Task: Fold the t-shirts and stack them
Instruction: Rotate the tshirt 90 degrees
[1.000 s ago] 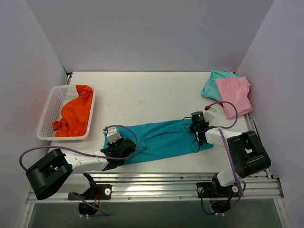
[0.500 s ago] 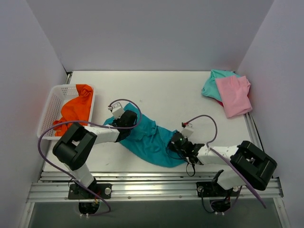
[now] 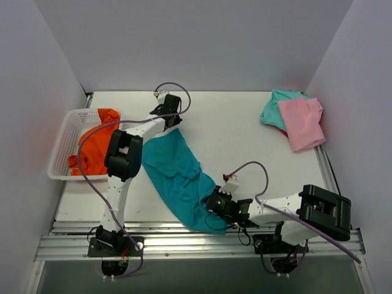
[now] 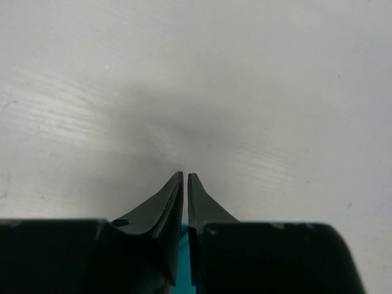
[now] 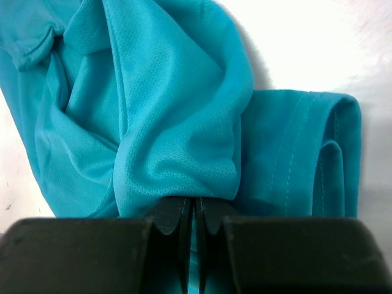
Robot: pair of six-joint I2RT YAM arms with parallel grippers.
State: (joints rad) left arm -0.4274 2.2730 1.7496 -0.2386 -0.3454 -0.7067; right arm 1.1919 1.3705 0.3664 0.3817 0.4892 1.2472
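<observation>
The teal-blue t-shirt (image 3: pixel 177 174) lies stretched on the table from far left to near centre. My left gripper (image 3: pixel 168 117) is shut on its far end; a sliver of teal cloth (image 4: pixel 184 257) shows between the black fingers (image 4: pixel 160 211) in the left wrist view. My right gripper (image 3: pixel 211 205) is shut on the shirt's near end, with bunched teal cloth (image 5: pixel 177 116) over its fingertips (image 5: pixel 174 214). The pink t-shirt (image 3: pixel 301 122) lies on the mint-green one (image 3: pixel 272 109) at the far right. The orange t-shirt (image 3: pixel 98 147) is in the basket.
The white lattice basket (image 3: pixel 64 144) stands at the left edge of the table. Purple cables loop over both arms. Grey walls close the table on three sides, and a metal rail (image 3: pixel 196 242) runs along the near edge.
My left gripper has carried its end of the teal shirt far back. My right gripper has dragged its end toward the near centre, turning the shirt from crosswise to diagonal.
</observation>
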